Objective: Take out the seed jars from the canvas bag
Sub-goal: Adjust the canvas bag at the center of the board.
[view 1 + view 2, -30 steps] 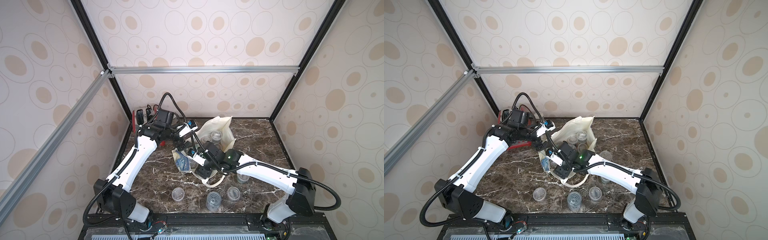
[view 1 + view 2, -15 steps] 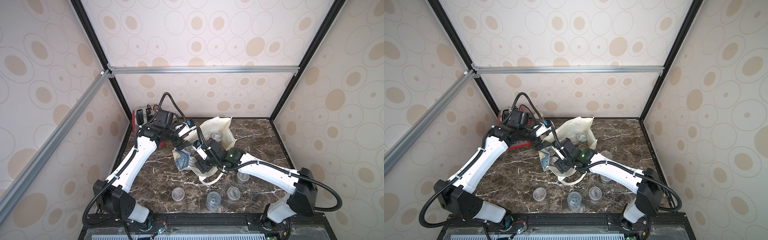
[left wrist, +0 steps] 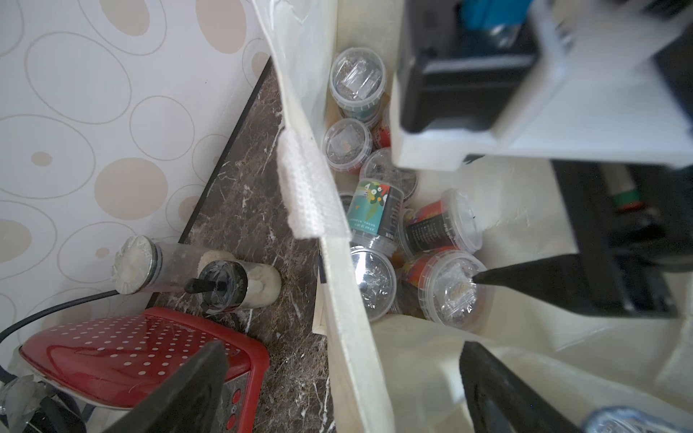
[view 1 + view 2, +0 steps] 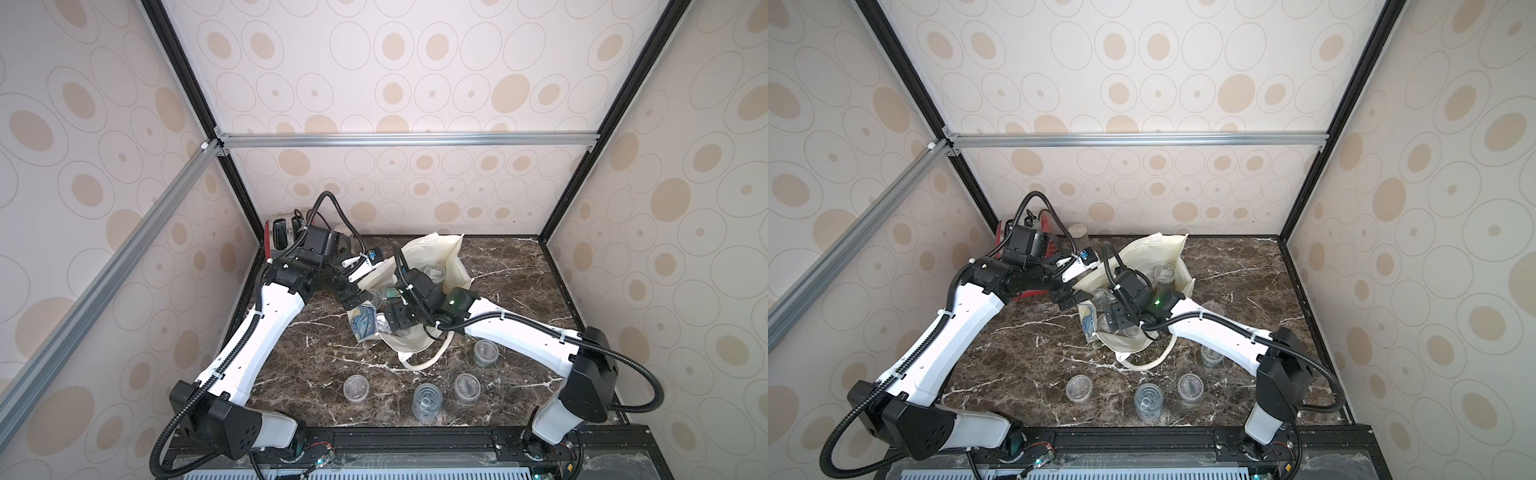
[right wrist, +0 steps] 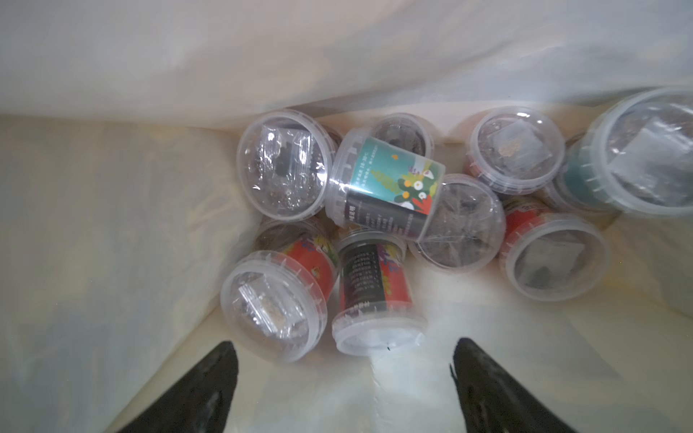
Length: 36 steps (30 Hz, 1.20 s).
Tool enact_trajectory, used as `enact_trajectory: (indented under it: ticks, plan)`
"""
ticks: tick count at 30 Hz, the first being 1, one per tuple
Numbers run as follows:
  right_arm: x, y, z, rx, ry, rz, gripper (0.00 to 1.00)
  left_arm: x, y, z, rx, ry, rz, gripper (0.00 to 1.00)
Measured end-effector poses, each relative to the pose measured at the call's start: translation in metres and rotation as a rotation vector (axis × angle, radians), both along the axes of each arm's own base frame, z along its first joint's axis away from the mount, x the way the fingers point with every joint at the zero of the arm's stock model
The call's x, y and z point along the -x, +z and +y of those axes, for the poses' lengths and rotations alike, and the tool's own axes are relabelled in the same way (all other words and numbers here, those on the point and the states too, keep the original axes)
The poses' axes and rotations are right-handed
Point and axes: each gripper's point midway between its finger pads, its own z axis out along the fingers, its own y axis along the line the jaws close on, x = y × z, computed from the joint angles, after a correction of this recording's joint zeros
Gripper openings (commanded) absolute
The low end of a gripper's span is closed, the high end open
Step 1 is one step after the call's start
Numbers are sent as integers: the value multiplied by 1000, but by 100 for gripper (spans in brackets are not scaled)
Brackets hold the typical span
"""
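Right claw [image 5: 345, 346] is spread wide inside the bag [image 4: 440, 253], holding nothing, its tips just short of the jars [image 5: 386, 187]. Left claw [image 3: 343, 346] is wide too and empty, with the bag's left rim running between its fingers. The jars are small clear tubs with clear round lids, several banded red, one teal with flowers. They lie heaped on the bag's floor, some upright and some tipped over. Several more stand on the desk [image 4: 316, 357] near the front. The bag, cream with a blue swirl print, slumps open mid-desk.
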Motion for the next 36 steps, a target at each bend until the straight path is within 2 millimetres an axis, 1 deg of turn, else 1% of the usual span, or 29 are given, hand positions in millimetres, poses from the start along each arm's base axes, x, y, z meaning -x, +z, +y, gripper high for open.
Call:
enact_trajectory:
  ticks: [3,5,7,13,15,19,23,26,30,33,36]
  plan:
    - [-8,-19,3,19,-45,21,98,2,-1,2,-6,-3,6,98]
    - [-14,-28,4,37,-63,21,98,4,-2,3,-9,-9,11,98]
    - [-21,-30,7,41,-76,9,98,6,-2,5,-12,-12,16,98]
    - [-40,-24,15,28,-96,-41,95,18,0,13,-18,-38,28,98]
    - [-46,-28,17,32,-99,-49,93,22,2,19,-13,-39,33,98]
    - [-52,-41,19,48,-96,-47,91,25,11,35,18,-18,25,98]
    - [-58,-39,20,50,-100,-74,93,35,15,48,45,-2,32,98]
    - [-63,-39,20,49,-103,-83,94,44,10,55,60,-4,52,98]
    - [-76,-41,22,44,-110,-94,94,57,-11,62,71,3,110,98]
    - [-85,-40,25,31,-101,-105,92,63,-28,68,78,21,157,98]
    - [-90,-41,31,18,-77,-109,91,68,-36,71,86,33,183,98]
